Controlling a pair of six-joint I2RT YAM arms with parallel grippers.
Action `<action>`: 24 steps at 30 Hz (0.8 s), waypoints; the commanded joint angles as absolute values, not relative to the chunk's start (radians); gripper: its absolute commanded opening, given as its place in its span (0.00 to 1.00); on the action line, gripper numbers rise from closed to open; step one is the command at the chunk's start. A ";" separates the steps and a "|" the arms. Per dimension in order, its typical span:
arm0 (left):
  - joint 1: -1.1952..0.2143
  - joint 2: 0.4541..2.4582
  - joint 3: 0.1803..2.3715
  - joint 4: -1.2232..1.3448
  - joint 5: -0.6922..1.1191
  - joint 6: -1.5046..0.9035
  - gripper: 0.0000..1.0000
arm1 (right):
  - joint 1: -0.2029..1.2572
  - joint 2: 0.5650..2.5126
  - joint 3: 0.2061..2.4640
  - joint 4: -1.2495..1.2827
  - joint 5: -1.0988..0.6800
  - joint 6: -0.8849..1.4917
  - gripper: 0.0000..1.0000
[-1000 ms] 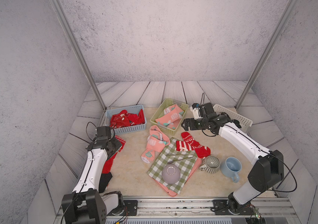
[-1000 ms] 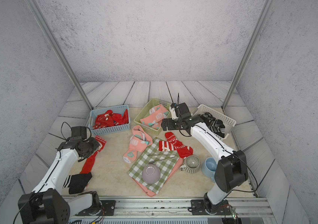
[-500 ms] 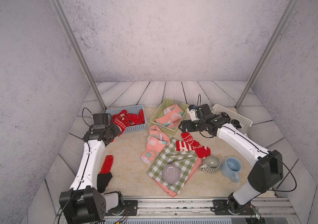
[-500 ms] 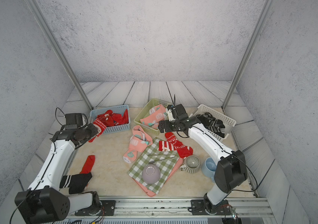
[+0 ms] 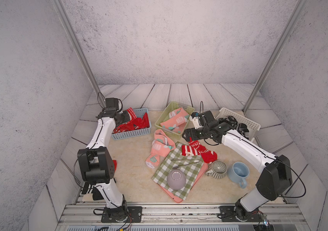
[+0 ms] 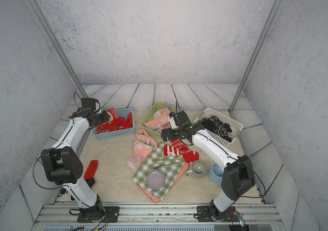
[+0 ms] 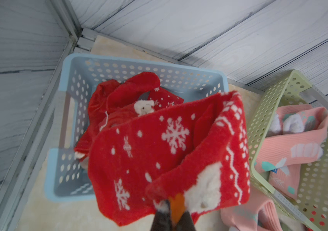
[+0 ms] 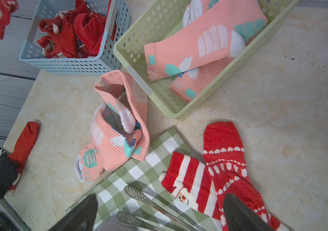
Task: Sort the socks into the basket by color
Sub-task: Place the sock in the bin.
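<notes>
While the left tool [image 7: 176,208] pinches one sock [image 7: 159,144] over the blue basket [image 7: 189,79], the right tool [image 8: 159,212] gapes empty. Two red socks [image 8: 227,160] lie beneath it.

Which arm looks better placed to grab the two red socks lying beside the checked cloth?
Probably the right. The right tool, open, hovers close above those red socks; the left tool is shut on a snowflake sock over the blue basket.
</notes>
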State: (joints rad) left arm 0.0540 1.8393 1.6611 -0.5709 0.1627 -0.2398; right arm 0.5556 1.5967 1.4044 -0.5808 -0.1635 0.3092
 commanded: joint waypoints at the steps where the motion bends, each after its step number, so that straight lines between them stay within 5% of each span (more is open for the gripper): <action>1: 0.036 1.928 1.736 -0.562 0.144 -0.179 0.00 | 0.561 1.571 1.396 -0.596 -0.167 0.291 0.99; 14: -0.009 2.219 1.868 -0.580 0.141 -0.190 0.00 | 0.563 1.607 1.410 -0.603 -0.178 0.279 0.99; 18: -0.009 2.245 1.870 -0.592 0.143 -0.199 0.18 | 0.566 1.611 1.413 -0.603 -0.186 0.277 0.99; 21: -0.009 2.226 1.868 -0.604 0.151 -0.206 0.42 | 0.573 1.614 1.419 -0.607 -0.190 0.272 0.99; 24: -0.010 2.171 1.844 -0.606 0.161 -0.215 0.48 | 0.586 1.615 1.421 -0.604 -0.192 0.272 0.99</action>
